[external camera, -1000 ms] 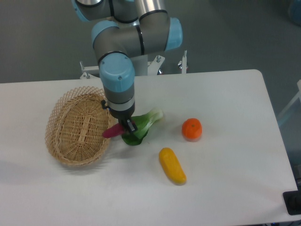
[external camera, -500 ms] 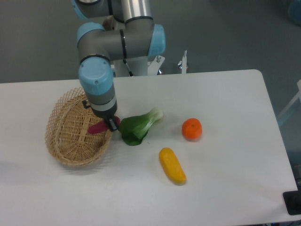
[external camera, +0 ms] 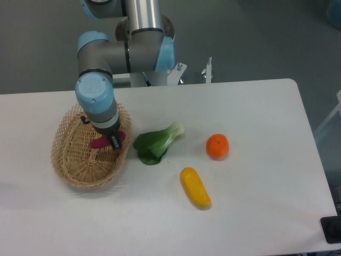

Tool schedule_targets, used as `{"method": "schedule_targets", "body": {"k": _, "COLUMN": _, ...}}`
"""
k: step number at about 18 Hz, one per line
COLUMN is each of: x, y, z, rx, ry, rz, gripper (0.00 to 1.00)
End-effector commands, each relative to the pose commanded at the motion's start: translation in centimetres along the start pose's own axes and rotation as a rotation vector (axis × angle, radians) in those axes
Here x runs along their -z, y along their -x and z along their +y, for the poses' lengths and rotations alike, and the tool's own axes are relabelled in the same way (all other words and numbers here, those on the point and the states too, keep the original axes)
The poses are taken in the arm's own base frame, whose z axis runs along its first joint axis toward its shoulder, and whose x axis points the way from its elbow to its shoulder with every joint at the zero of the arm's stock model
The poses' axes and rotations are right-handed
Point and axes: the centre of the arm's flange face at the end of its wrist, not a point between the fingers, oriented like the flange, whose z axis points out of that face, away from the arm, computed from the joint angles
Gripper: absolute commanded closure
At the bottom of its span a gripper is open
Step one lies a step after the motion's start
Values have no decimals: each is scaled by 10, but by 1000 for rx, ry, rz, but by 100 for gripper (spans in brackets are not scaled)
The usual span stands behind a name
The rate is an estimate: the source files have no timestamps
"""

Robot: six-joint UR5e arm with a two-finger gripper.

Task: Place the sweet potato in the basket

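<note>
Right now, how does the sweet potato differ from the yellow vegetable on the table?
The sweet potato is magenta-purple; the yellow vegetable is bright yellow. The sweet potato is held in the gripper over the basket; the yellow vegetable lies free on the table, well to the right of the basket. The sweet potato is partly hidden by the gripper, while the yellow vegetable shows in full and looks bigger. Both are elongated and smooth.
</note>
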Motion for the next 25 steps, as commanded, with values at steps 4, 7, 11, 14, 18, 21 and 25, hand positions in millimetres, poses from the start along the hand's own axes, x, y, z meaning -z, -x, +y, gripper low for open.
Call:
{"method": "schedule_targets", "body": {"k": 4, "x": 3, "y": 3, "z": -1, "rx": 0, "ry": -2, "rz": -6, "gripper": 2}}
{"method": "schedule_targets", "body": {"k": 7, "x": 13, "y": 8, "z": 0, "rx": 3, "ry": -8, "rz": -26, "gripper": 0}}
{"method": "schedule_targets", "body": {"k": 11, "x": 27, "y": 23, "z": 18, "rx": 43, "ry": -8, "rz": -52, "gripper": 0}}
{"method": "schedule_targets", "body": {"k": 14, "x": 41, "y": 43, "z": 47, "rx": 93, "ry": -24, "rz": -81, "gripper": 0}}
{"method": "schedule_targets", "body": {"k": 18, "x": 67, "y": 71, "z": 86, "rx": 162, "ry": -41, "rz": -129, "gripper": 0}}
{"method": "schedule_targets", "body": {"k": 21, "x": 86, "y": 94, "z": 117, "rx": 216, "ry": -56, "rz": -165, "gripper": 0}}
{"method": "schedule_targets", "body": {"k": 25, "x": 98, "y": 126, "z": 153, "rx": 201, "ry": -64, "rz": -196, "gripper": 0}}
